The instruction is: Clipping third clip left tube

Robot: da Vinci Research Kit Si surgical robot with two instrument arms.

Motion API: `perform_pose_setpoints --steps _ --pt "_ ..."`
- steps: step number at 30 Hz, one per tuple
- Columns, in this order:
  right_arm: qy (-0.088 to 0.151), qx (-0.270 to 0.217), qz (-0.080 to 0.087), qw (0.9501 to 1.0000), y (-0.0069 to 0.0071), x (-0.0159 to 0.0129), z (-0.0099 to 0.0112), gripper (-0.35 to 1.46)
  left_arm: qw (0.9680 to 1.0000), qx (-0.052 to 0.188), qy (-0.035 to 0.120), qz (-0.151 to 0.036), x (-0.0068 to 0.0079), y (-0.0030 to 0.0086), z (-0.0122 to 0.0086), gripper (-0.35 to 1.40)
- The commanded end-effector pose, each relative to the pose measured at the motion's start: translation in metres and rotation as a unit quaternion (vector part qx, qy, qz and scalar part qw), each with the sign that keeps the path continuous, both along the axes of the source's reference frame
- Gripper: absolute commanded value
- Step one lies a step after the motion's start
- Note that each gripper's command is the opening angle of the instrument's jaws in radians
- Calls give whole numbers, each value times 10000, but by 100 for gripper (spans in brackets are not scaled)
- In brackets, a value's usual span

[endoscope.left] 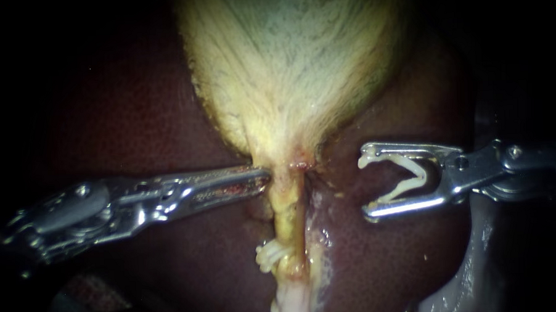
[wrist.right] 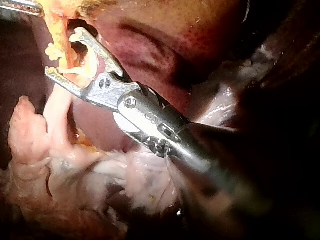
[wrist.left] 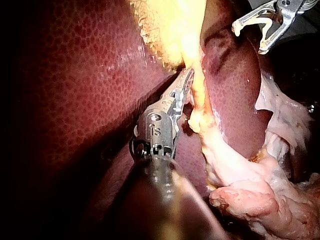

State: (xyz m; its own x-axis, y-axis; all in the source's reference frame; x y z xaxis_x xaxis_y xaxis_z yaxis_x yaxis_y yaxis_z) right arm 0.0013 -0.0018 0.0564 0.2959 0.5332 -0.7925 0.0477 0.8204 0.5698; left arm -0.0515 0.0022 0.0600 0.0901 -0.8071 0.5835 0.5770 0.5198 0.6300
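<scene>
Clips on tube point(endoscope.left: 268, 256): white, bunched on the low, nearest stretch, sticking out at its left edge; count not readable.
Left tube point(endoscope.left: 286, 214): yellowish strand, taken as the left one since a paler glistening strand lies just to its right. Long axis runs up-down in the endoscope view, from the clips to the gallbladder neck. Bare stretch above the clips.
Left instrument point(endoscope.left: 263, 174): jaws pressed together, tip touching the tube's left edge just under the neck. Whether a sliver of tissue is caught cannot be made out.
Right instrument point(endoscope.left: 365, 185): jaws spread wide, both seated against the loaded clip point(endoscope.left: 422, 177), which is white and open, mouth facing the tube.
Key relation: tube lies straight ahead of the right jaws' mouth, apart from it, its axis roughly crosswise to the shaft. Left instrument is nearer, but the right one carries the clip. Judgement: advance along the shaft until the bare stretch sits deep in the mouth.
Gallbladder point(endoscope.left: 293, 63): pale yellow, fibrous, tapering to the neck.
Liver point(endoscope.left: 134, 111): dark red, behind everything.
</scene>
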Motion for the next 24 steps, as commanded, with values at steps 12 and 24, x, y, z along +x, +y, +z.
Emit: perform_pose_setpoints --steps 12,24 --pt "18 0 -25 10000 -3 7 2 60 10000 1 -1 4 3 -1 -2 -35" --pt "62 309 -160 9994 -58 76 50 60 10000 -56 66 -28 43 -10 -13 -35"
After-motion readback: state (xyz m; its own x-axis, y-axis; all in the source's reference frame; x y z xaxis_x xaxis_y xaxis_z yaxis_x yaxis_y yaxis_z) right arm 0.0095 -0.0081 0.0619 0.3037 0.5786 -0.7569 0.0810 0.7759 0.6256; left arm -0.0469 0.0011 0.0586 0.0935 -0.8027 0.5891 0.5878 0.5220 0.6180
